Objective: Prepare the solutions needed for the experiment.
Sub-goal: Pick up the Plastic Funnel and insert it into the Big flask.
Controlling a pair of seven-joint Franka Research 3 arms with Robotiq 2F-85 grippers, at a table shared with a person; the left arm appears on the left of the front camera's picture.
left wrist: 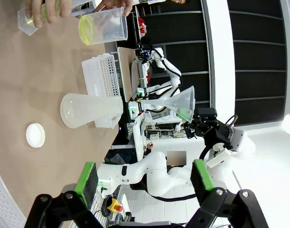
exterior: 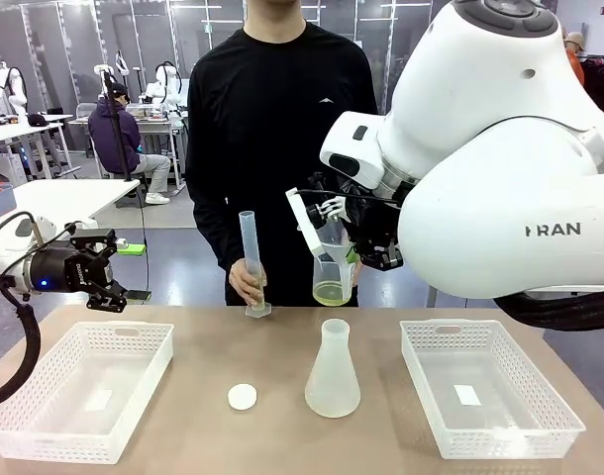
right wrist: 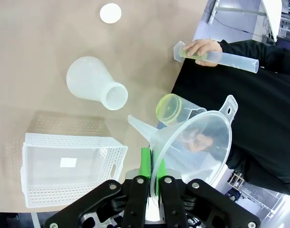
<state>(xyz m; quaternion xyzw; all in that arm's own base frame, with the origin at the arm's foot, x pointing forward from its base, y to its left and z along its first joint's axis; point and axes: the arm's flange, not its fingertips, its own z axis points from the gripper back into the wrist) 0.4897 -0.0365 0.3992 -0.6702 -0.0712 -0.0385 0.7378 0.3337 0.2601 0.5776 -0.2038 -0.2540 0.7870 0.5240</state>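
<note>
Beaker (exterior: 328,265) of solutions (exterior: 332,293) partly behind right claw (right wrist: 152,165)

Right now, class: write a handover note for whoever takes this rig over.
Left gripper: open, empty.
Right gripper: shut on funnel, raised above the table.
Person: one hand steadies cylinder on table, the other holds beaker of solution up.
Flask upright on table, looks empty; cap beside it.
Done: funnel picked up. Left: seat funnel in flask, pour solution.
</note>
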